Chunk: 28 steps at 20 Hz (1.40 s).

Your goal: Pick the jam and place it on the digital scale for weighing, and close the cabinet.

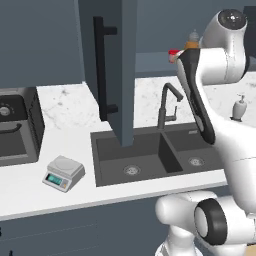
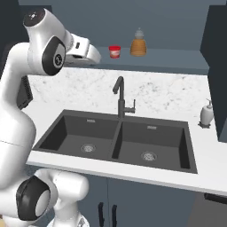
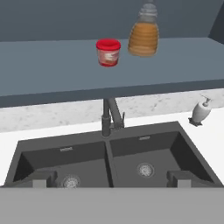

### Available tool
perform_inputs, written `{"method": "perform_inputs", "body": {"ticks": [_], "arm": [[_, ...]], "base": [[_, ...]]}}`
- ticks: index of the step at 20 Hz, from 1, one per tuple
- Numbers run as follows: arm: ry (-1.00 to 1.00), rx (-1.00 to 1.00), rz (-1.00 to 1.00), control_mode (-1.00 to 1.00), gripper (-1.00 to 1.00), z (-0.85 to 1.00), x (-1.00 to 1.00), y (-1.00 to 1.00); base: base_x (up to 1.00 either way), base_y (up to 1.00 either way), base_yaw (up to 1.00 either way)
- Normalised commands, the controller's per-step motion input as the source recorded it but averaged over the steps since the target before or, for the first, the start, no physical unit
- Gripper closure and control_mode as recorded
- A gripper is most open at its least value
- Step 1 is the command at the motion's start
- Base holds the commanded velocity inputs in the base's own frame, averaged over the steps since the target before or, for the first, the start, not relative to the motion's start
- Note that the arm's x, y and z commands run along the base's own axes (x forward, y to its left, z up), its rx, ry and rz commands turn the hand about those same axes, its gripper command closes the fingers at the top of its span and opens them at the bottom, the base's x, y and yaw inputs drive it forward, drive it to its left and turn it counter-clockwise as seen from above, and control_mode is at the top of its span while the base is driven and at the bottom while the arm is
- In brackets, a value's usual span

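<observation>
Red-lidded jam [image 3: 108, 52] sits upright on the cabinet shelf [image 3: 52, 65], ahead of and above your released tool [image 3: 109, 178], left of the orange bottle [image 3: 143, 37].

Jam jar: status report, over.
Gripper open, empty, short of the shelf. Jam on open cabinet shelf beside orange bottle. Scale bare. Path clear.

The worktop [image 2: 177, 91] looks plain white, and the double sink [image 2: 116, 141] set in it is a matt charcoal, as is the tap [image 2: 120, 96]. The cabinet [image 1: 117, 70] door is flat matt blue-grey with a black bar handle [image 1: 101, 67]. The jam [image 3: 108, 52] has a smooth red lid, the orange bottle [image 3: 143, 36] looks translucent, and the digital scale [image 1: 63, 173] is smooth pale grey plastic.
</observation>
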Motion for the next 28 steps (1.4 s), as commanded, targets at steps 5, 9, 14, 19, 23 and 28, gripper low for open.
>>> {"method": "perform_inputs", "body": {"ticks": [5,9,14,19,23,28], "arm": [[0.0,0.0,-0.06,-1.0,-1.0,0.0,0.7,-0.31],[0.0,0.0,-0.04,-1.0,-1.0,0.0,0.49,-0.08],[0.0,0.0,0.0,-1.0,-1.0,-0.16,0.75,0.0],[0.0,0.0,0.01,-1.0,-1.0,-0.11,0.74,-0.11],[-0.06,0.0,0.0,-1.0,-1.0,0.12,0.32,-0.18],[-0.09,0.05,0.0,-1.0,-1.0,0.21,0.17,-0.06]], "base": [[0.0,0.0,0.0],[0.0,0.0,0.0],[0.0,0.0,0.0],[0.0,0.0,0.0],[0.0,0.0,0.0],[0.0,0.0,0.0]]}}
